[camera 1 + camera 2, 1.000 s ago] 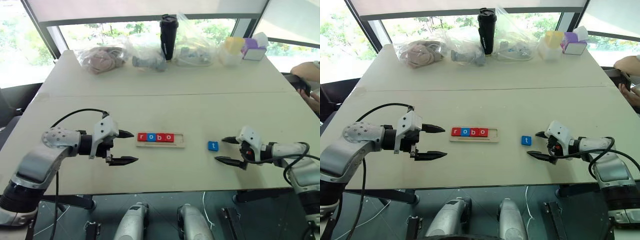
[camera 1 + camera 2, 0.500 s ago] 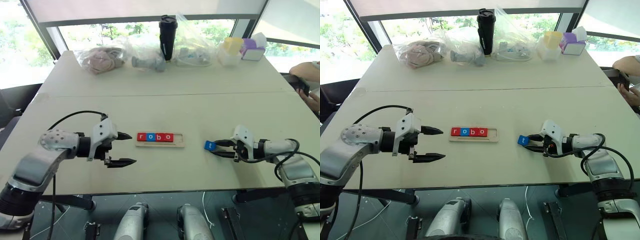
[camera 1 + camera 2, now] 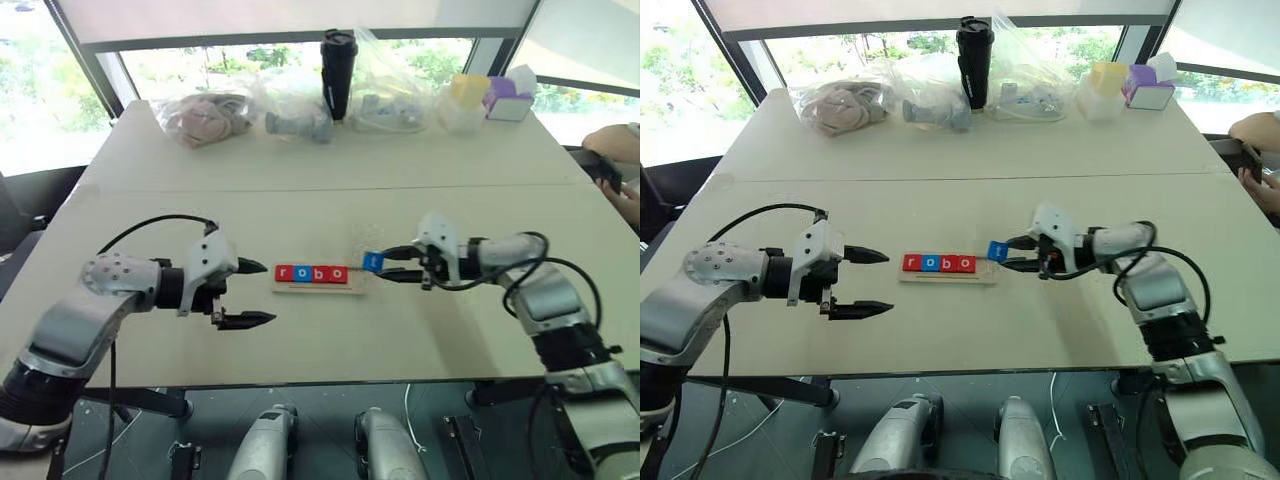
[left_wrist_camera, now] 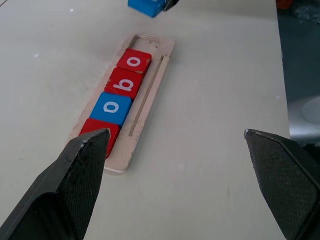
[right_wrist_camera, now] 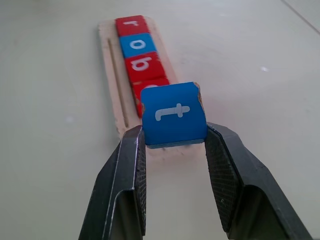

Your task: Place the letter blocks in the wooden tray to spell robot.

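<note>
Holding the blue "t" block (image 5: 173, 114) between both fingers of the right gripper (image 3: 392, 266), lifted above the table (image 3: 330, 200), just beside the right end of the wooden tray (image 3: 362, 288). Lying in the tray slot already: red "r" (image 3: 284, 273), blue "o" (image 3: 302, 273), red "b" (image 3: 320, 273), red "o" (image 3: 338, 273), touching in a row, with the last place at the right end bare. Hanging near the tray's left end, apart from it, the left gripper (image 3: 247, 293), fingers spread wide and gripping nothing. Standing along the far table edge, well apart from the tray: a black tumbler (image 3: 337, 60), clear plastic bags (image 3: 290, 105), a pinkish bundle (image 3: 207, 117), yellow and purple boxes (image 3: 490, 95). Showing at the right edge, a person's arm (image 3: 612, 145)
</note>
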